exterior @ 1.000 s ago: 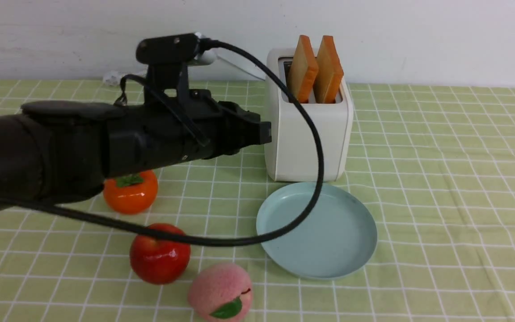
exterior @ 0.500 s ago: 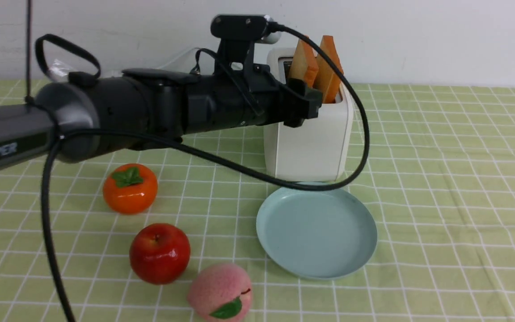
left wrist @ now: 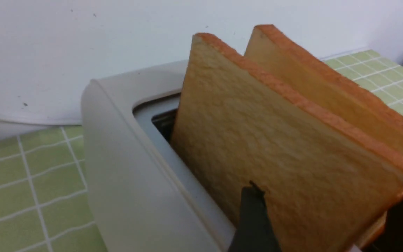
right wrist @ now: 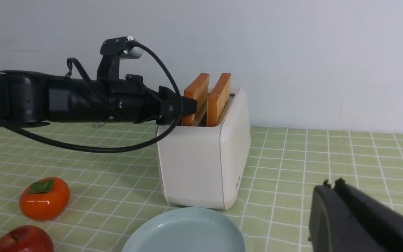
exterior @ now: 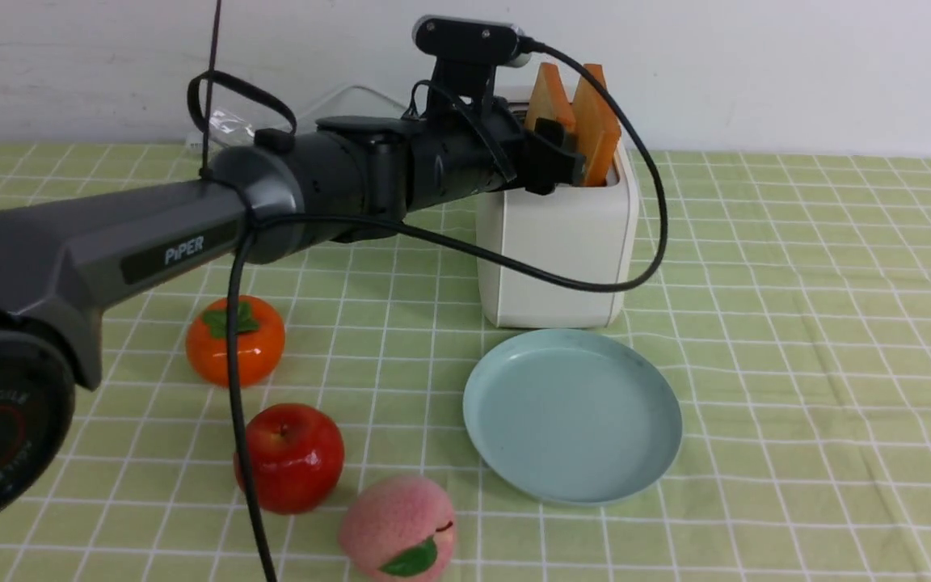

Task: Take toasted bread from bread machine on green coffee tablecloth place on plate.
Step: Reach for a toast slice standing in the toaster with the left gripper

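Two slices of toasted bread stand upright in the slots of the white toaster (exterior: 562, 242), both leaning slightly toward 9 o'clock, with about their upper halves showing above the top. The toaster sits on the green checked tablecloth (exterior: 797, 323) that covers the surface, close to the white wall (exterior: 756, 73) at 12 o'clock.

The left arm reaches in level from 9 o'clock. Its left tool (exterior: 558, 153) is at the near end of the 9 o'clock slice (exterior: 548, 101), just above the toaster's top. In the left wrist view the jaws stand wide. One dark finger (left wrist: 254, 220) lies against the broad pale face of that slice, and the other shows past its crust edge, on the side of the 3 o'clock slice (exterior: 597, 121). The slice is between the jaws, not clamped.

The pale blue-green plate (exterior: 572, 420) lies flat at 6 o'clock of the toaster, just beside its base, with no bread on it. A black cable (exterior: 514, 267) sags from the left arm's wrist camera (exterior: 465, 36) across the toaster's front.

At 9 o'clock of the plate sits an orange persimmon (exterior: 235, 339). A red apple (exterior: 292, 457) and a pink peach (exterior: 399, 525) lie at about 8 o'clock, close together.

The right tool (right wrist: 332, 182) shows only in its own wrist view. It is well apart from the toaster at about 4 o'clock, its jaws pressed together with nothing between them.
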You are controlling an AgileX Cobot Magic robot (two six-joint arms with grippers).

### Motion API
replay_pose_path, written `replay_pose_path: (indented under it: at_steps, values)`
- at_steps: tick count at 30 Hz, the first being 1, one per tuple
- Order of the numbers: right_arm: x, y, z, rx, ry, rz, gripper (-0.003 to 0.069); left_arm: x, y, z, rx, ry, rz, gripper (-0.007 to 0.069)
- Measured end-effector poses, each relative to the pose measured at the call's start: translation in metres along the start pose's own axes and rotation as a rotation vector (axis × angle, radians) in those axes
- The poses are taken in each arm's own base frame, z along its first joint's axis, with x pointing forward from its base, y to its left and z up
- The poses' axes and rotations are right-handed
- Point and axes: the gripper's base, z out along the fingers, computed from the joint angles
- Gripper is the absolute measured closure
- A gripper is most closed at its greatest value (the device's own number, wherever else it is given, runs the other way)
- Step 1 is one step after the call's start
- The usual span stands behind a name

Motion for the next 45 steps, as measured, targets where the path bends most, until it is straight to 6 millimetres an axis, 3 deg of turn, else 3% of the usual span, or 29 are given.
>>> replay_pose_path:
  at_steps: [11, 17, 24, 31, 36, 45]
  values:
    - [0.001, 0.001, 0.0, -0.006, 0.012, 0.0, 0.0645, 0.001, 0.006, 0.016, -0.059, -0.018, 0.009, 0.0193]
    - [0.001, 0.001, 0.0, -0.008, 0.015, 0.0, 0.0645, 0.001, 0.006, 0.016, -0.059, -0.018, 0.008, 0.0294]
    - [0.002, 0.001, 0.0, -0.009, 0.017, 0.001, 0.0643, 0.001, 0.006, 0.016, -0.059, -0.018, 0.007, 0.0519]
    - [0.002, 0.001, 0.0, -0.011, 0.019, 0.001, 0.0642, -0.003, 0.006, 0.014, -0.058, -0.026, 0.0, 0.0525]
    - [0.002, 0.001, 0.0, -0.011, 0.019, 0.001, 0.0639, -0.021, 0.003, 0.002, -0.053, -0.065, 0.001, 0.0525]
    - [0.001, 0.001, 0.0, -0.009, 0.016, 0.0, 0.0638, -0.079, -0.007, -0.044, -0.037, -0.201, 0.005, 0.0525]
